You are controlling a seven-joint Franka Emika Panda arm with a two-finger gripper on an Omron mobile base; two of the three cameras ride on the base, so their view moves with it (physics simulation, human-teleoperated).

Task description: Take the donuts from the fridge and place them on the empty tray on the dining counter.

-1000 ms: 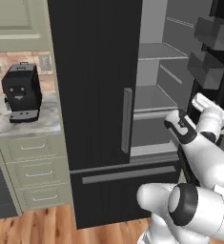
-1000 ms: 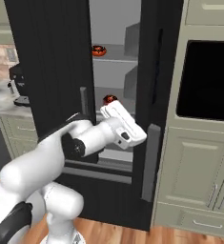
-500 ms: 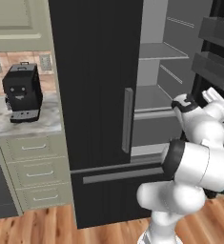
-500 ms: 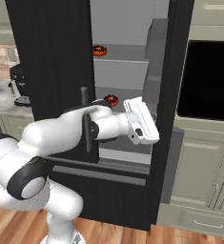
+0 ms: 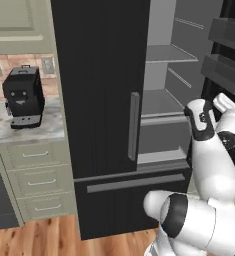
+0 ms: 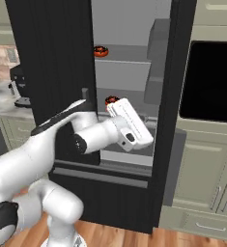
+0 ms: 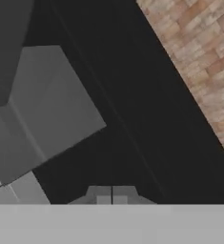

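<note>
The fridge (image 6: 52,72) stands with its left door closed and its right door (image 6: 175,96) swung open. One of the donuts (image 6: 101,50) sits on an upper shelf. The other donut (image 6: 112,100) lies on the shelf below, just behind my white hand. My gripper (image 7: 112,197) is shut with nothing between the fingers. It hangs low in the fridge opening, near the open door, and looks sideways at that door's dark inner face and grey bins. In the left base view my arm (image 5: 211,150) rises in front of the open compartment. The empty tray and the dining counter are out of view.
A black coffee machine (image 5: 23,97) stands on a marble-topped cabinet run (image 5: 29,135) left of the fridge. A black built-in oven (image 6: 209,79) sits in pale cabinets to the right. Door bins (image 5: 229,50) jut from the open door. Wood floor lies below.
My hand has swung to the right across the fridge opening and turned, and the right door stands wider open than a second ago. The fingers stayed shut.
</note>
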